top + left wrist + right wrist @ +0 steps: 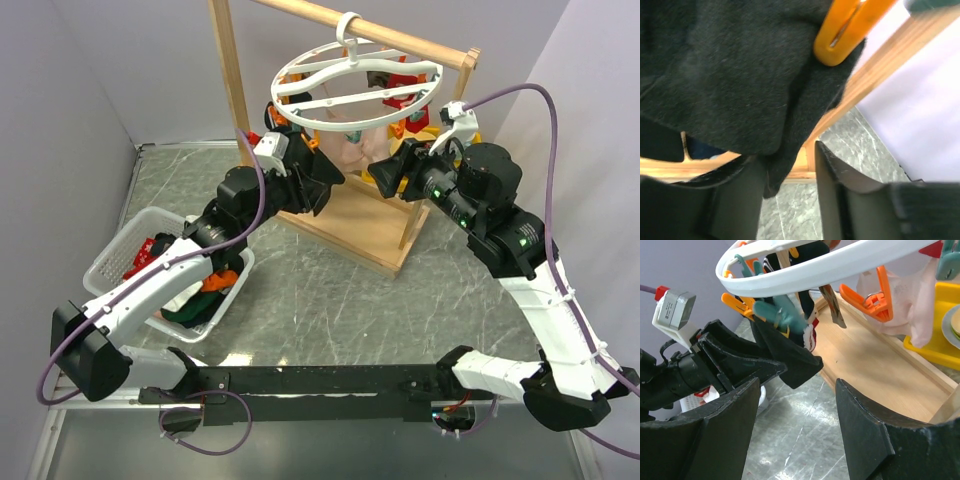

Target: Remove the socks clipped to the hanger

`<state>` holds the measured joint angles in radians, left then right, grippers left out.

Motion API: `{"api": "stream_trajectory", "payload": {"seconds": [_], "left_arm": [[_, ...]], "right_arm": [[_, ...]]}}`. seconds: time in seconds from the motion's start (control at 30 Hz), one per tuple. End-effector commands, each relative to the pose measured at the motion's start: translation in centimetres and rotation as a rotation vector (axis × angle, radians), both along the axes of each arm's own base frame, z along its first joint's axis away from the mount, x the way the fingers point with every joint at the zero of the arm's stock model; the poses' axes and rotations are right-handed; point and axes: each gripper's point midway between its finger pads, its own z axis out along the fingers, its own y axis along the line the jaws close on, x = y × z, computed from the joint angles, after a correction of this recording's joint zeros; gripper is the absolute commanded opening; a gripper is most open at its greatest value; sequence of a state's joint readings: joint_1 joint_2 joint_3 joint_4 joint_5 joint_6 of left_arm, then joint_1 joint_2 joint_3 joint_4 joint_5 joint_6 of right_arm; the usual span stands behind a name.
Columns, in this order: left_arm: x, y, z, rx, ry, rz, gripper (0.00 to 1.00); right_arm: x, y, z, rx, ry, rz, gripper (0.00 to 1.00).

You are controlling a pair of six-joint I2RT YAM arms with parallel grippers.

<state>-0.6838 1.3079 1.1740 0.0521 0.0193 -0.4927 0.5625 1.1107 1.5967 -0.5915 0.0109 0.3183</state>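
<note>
The white hanger point(815, 267) hangs by its hook from the rod of a wooden rack point(225, 70), so its clips dangle free and you can reach them from both sides.

Your left gripper point(787, 167) is raised under the hanger's left side. Its fingers are spread, and the lower edge of a black sock point(730, 75) hangs down between them without being pinched. Above it, an orange clip point(845, 30) bites the sock's top corner. That clip is why the sock hangs straight, and I judge it ready for a downward tug once you close.

Your right gripper point(797, 390) hovers just right of the hanger, fingers wide apart and holding nothing. It faces the black sock and the left gripper, well placed to steady the ring or work a clip. A pale pink sock point(910, 295) is clipped at the hanger's middle.

Down and to the left of the hanger, a white basket point(110, 255) on the table point(330, 300) holds loose socks. I judge it is the drop place.
</note>
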Motion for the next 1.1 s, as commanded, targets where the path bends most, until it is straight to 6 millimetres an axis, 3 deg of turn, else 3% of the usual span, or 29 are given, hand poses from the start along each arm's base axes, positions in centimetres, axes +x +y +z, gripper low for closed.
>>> {"api": "stream_trajectory", "payload": {"seconds": [0.0, 0.07, 0.1, 0.4, 0.63, 0.8, 0.87, 0.9, 1.07], "left_arm": [[-0.8, -1.5, 4.3, -0.083, -0.097, -0.073, 0.37], [-0.6, -1.5, 3.9, -0.061, -0.088, -0.067, 0.18], [-0.6, -1.5, 4.1, -0.056, -0.087, -0.064, 0.01], [-3.7, -1.1, 5.8, -0.054, -0.115, -0.084, 0.01], [-7.0, -2.1, 6.7, -0.034, -0.107, -0.143, 0.01], [-7.9, -1.6, 7.3, -0.040, -0.113, -0.120, 0.01], [-8.1, -1.4, 7.5, -0.038, -0.113, -0.119, 0.01], [-8.2, -1.4, 7.6, -0.040, -0.115, -0.120, 0.01], [-8.9, -1.3, 8.2, -0.051, -0.120, -0.129, 0.01]], "right_arm": [[0.1, -0.2, 0.7, 0.022, -0.026, -0.012, 0.69], [0.2, 0.0, 0.6, 0.023, -0.020, -0.005, 0.70], [0.2, 0.1, 0.5, 0.024, -0.018, -0.001, 0.69], [0.1, 3.2, 0.4, 0.065, 0.035, 0.132, 0.73], [-0.6, 5.6, 2.6, 0.046, -0.020, 0.154, 0.75], [0.0, 6.7, 3.5, 0.025, -0.031, 0.149, 0.74], [0.9, 7.0, 3.0, -0.019, -0.022, 0.110, 0.74], [0.8, 6.9, 3.9, -0.020, -0.037, 0.101, 0.72], [1.6, 8.3, 3.5, -0.049, -0.009, 0.104, 0.69]]}}
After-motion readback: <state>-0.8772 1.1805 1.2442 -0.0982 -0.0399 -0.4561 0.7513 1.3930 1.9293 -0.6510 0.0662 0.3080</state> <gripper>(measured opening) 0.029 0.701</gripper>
